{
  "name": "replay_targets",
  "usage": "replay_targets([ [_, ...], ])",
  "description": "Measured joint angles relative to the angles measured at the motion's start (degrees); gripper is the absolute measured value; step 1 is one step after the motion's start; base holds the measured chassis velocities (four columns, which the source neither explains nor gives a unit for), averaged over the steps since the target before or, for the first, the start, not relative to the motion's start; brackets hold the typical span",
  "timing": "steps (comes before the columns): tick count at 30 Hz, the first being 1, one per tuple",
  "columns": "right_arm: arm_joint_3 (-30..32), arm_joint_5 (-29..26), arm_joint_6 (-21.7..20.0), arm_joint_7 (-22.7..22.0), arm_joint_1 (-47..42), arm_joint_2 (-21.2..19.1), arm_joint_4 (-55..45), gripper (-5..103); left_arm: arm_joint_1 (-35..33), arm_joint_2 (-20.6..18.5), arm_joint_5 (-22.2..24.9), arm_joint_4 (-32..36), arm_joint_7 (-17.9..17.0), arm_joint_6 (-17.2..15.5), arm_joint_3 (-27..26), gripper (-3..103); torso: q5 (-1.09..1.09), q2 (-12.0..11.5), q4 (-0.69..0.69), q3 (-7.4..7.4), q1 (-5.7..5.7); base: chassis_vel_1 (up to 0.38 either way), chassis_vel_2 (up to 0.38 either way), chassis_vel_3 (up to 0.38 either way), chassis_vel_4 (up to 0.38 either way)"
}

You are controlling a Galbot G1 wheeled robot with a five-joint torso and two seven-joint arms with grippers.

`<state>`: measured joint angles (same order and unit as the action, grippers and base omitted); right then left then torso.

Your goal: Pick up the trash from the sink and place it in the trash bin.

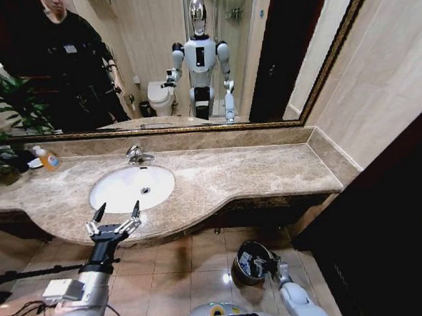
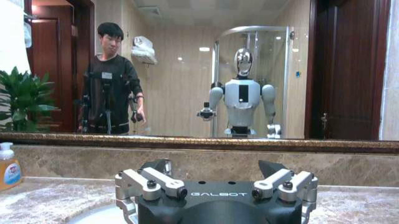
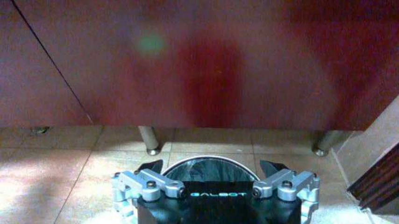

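Over the surface's front edge, the left gripper (image 1: 115, 212) hangs wide open and empty before the sink (image 1: 132, 187). Low above the bin (image 3: 210, 168), the right gripper (image 3: 212, 169) gapes empty too.

Marble counter (image 1: 255, 173): sink (image 1: 119, 186), soap bottle (image 1: 48, 160). Tiled floor (image 1: 179, 274): trash bin (image 1: 252, 263).

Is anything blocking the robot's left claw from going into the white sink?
Nothing visible does. The open left claw hovers at the front edge of the beige marble counter, right before the white oval sink.
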<state>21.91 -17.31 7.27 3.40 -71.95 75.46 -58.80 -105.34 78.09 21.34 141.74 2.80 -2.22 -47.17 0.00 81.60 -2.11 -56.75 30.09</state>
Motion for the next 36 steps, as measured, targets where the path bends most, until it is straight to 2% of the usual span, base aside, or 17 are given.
replay_targets([
  [11, -0.03, -0.09, -0.17, 0.0, -0.15, 0.05, -0.42, 100, 0.0, 0.0, 0.0, 0.0, 0.0, 0.0, 0.0, 100, 0.01, 0.0, 0.0, 0.0, 0.0, 0.0, 0.0, 0.0, 0.0],
  [15, 0.32, -1.74, -0.71, -0.62, -1.97, -0.42, -4.96, 100, 0.0, 0.0, 0.0, 0.0, 0.0, 0.0, 0.0, 100, 0.01, 0.0, 0.0, 0.0, 0.0, 0.0, 0.0, 0.0, 0.0],
  [18, 0.95, -5.9, -2.24, -0.86, -5.35, -2.34, -14.17, 100, 0.0, 0.0, 0.0, 0.0, 0.0, 0.0, 0.0, 100, 0.0, 0.0, 0.0, 0.0, 0.0, 0.0, 0.0, 0.0, 0.0],
  [19, 0.95, -5.9, -2.24, -0.86, -5.35, -2.34, -14.17, 100, 0.0, 0.0, 0.0, 0.0, 0.0, 0.0, 0.0, 100, 0.0, 0.0, 0.0, 0.0, 0.0, 0.0, 0.0, 0.0, 0.0],
  [20, 1.9, -6.68, -2.08, -0.87, -7.06, -3.09, -18.82, 100, 0.0, 0.0, 0.0, 0.0, 0.0, 0.0, 0.0, 100, 0.0, 0.0, 0.0, 0.0, 0.0, 0.0, 0.0, 0.0, 0.0],
  [24, 5.37, -5.4, -1.12, -0.9, -9.92, -3.39, -28.28, 100, 0.0, 0.0, 0.0, 0.0, 0.0, 0.0, 0.0, 100, 0.0, 0.0, 0.0, 0.0, 0.0, 0.0, 0.0, 0.0, 0.0],
  [26, 8.16, -4.95, -1.47, -1.28, -12.82, -3.14, -37.15, 100, 0.0, 0.0, 0.0, 0.0, 0.0, 0.0, 0.0, 100, 0.01, 0.0, 0.0, 0.0, 0.0, 0.0, 0.0, 0.0, 0.0],
  [29, 10.01, -4.79, -1.9, -1.46, -14.48, -2.91, -42.88, 100, 0.0, 0.0, 0.0, 0.0, 0.0, 0.0, 0.0, 100, 0.01, 0.0, 0.0, 0.0, 0.0, 0.0, 0.0, 0.0, 0.0],
  [31, 11.43, -4.74, -2.57, -1.62, -15.52, -2.8, -46.84, 100, 0.0, 0.0, 0.0, 0.0, 0.0, 0.0, 0.0, 100, 0.01, 0.0, 0.0, 0.0, 0.0, 0.0, 0.0, 0.0, 0.0],
  [34, 14.81, -4.88, -5.99, -2.27, -18.22, -3.0, -56.48, 100, 0.0, 0.0, 0.0, 0.0, 0.0, 0.0, 0.0, 100, -0.01, 0.0, 0.0, 0.0, 0.0, 0.0, 0.0, 0.0, 0.0],
  [36, 15.56, -4.94, -7.01, -2.36, -18.63, -3.03, -58.23, 100, 0.0, 0.0, 0.0, 0.0, 0.0, 0.0, 0.0, 100, 0.0, 0.0, 0.0, 0.0, 0.0, 0.0, 0.0, 0.0, 0.0],
])
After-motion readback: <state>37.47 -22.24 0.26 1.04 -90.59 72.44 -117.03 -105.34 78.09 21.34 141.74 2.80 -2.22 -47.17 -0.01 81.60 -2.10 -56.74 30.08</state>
